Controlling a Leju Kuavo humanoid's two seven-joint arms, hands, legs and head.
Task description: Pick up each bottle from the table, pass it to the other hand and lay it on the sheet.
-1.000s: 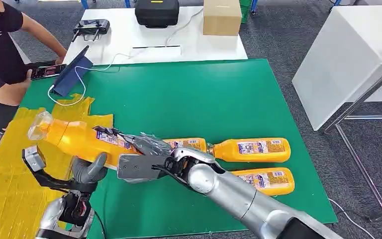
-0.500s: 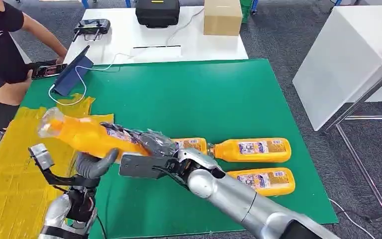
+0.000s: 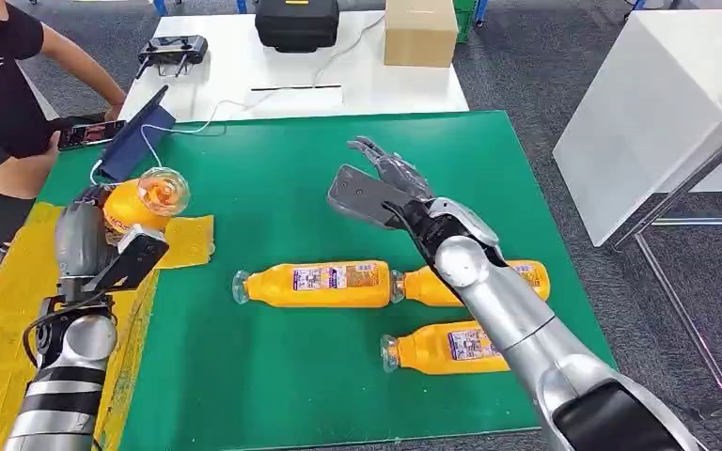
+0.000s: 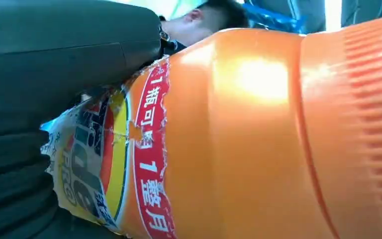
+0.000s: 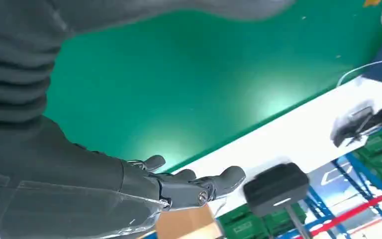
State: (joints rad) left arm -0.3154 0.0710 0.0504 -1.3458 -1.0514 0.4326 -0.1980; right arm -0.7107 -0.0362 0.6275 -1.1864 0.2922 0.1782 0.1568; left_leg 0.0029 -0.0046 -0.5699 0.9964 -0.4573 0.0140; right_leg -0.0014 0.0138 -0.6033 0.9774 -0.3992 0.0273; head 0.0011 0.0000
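Passed across since the earlier frame, the orange bottle (image 3: 141, 199) now sits gripped in the left hand (image 3: 89, 246) at mid-left of the head view, above the yellow sheet (image 3: 0, 319). Right hand (image 3: 381, 183) has lifted to centre frame, fingers spread, holding nothing. Three bottles (image 3: 315, 283) lie on the green desk (image 3: 273, 178).

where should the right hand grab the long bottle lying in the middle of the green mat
Likely around the labelled middle of the middle bottle, coming down from above. It lies flat on its side on the green mat, cap end toward the yellow sheet, its base meeting another bottle, so the ends are poorer holds. The right hand hovers open farther back over the mat.
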